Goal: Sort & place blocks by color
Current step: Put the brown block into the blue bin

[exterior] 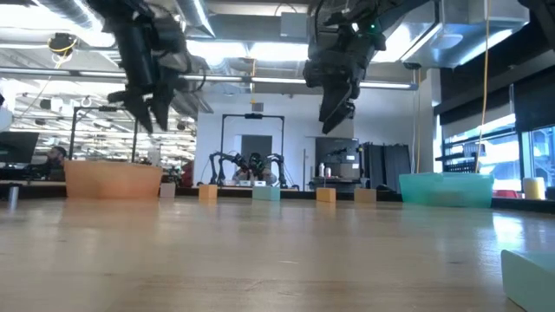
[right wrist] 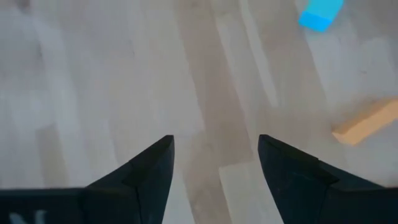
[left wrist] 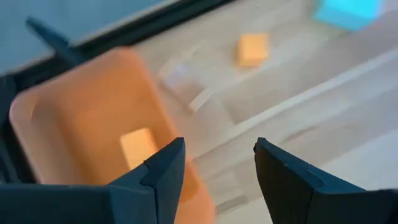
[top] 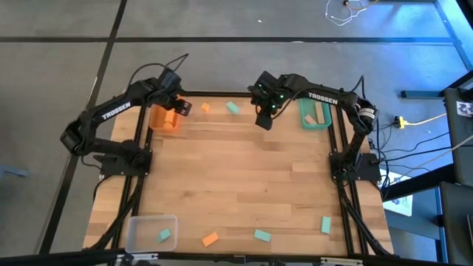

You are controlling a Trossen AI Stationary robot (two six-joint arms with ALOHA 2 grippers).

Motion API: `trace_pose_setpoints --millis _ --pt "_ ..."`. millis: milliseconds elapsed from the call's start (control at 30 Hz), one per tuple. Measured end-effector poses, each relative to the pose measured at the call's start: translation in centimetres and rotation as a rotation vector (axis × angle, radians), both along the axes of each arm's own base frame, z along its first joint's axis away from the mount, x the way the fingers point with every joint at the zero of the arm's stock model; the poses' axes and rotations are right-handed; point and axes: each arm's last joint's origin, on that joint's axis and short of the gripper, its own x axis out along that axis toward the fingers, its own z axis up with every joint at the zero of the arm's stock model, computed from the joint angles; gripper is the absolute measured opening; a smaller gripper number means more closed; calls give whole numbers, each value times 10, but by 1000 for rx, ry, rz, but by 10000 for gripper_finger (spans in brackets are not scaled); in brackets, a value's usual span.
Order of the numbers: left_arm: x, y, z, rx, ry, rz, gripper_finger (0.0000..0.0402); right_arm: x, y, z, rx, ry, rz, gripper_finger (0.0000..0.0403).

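My left gripper hangs open and holds nothing, above the right rim of the orange bin at the table's far left. An orange block lies inside that bin. Past the bin, an orange block and a teal block rest flat on the table. My right gripper stands open and holds nothing, above bare table left of the teal bin. In the right wrist view a teal block and an orange block lie beyond it.
The teal bin holds a pale wood block. A clear bin at the near left holds a teal block. Near the front edge lie an orange block and two teal blocks. The middle of the table is bare wood.
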Motion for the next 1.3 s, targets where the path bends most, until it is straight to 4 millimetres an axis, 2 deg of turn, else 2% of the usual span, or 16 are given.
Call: trace_pose_setpoints --millis 167,300,367,500,767,900,1100,1300 --pt "12 -17 16 21 -68 -105 182 3 0 0 -12 27 -144 233" --pt "20 -29 18 22 -81 -165 183 1 -5 0 -54 86 -402 233" --pt "24 -33 18 21 -80 -191 183 -2 -13 -2 -91 111 -539 233" --pt "29 -40 18 22 -80 -228 183 -13 -35 -11 -85 158 -681 233" --pt "35 -49 18 19 -81 -273 183 -29 -75 -43 -45 267 -807 233" --pt "37 -51 18 18 -82 -288 183 -33 -90 -63 -45 323 -810 232" --pt "40 -56 18 15 -84 -309 183 -38 -103 -83 -79 389 -823 232" --pt "41 -59 18 14 -85 -319 183 -40 -107 -98 -57 443 -826 232"
